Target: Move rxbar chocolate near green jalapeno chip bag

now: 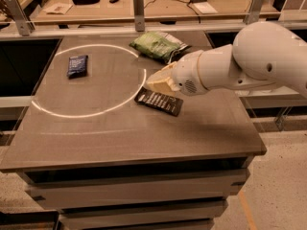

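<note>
The rxbar chocolate [159, 102], a flat black wrapper with white lettering, lies on the grey table [120, 133] just right of the white circle's edge. My gripper [157, 82] is right above the bar's far left end, reaching in from the right on the white arm [249, 61]. I cannot tell whether it touches the bar. The green jalapeno chip bag [158, 46] lies at the table's back, a short way beyond the gripper and the bar.
A dark blue packet [77, 65] lies inside the white circle [86, 110] at the left. A rail with metal posts [139, 4] runs behind the table, with a cluttered bench beyond. The table's right edge is under the arm.
</note>
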### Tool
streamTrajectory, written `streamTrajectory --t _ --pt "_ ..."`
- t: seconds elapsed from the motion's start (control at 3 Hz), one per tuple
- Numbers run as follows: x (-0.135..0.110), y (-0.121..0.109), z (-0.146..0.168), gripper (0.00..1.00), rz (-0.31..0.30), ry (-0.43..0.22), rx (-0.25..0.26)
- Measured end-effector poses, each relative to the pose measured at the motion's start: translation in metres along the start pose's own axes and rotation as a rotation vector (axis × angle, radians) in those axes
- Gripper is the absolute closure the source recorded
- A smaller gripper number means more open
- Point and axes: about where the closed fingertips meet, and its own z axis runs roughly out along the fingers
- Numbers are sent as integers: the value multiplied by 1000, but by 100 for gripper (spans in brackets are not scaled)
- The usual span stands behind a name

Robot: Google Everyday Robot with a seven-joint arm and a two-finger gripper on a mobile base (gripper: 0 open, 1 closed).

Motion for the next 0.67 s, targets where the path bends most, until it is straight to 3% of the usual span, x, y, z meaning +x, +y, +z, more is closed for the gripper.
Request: streamTrajectory --t 0.67 --pt "7 6 7 36 22 11 -45"
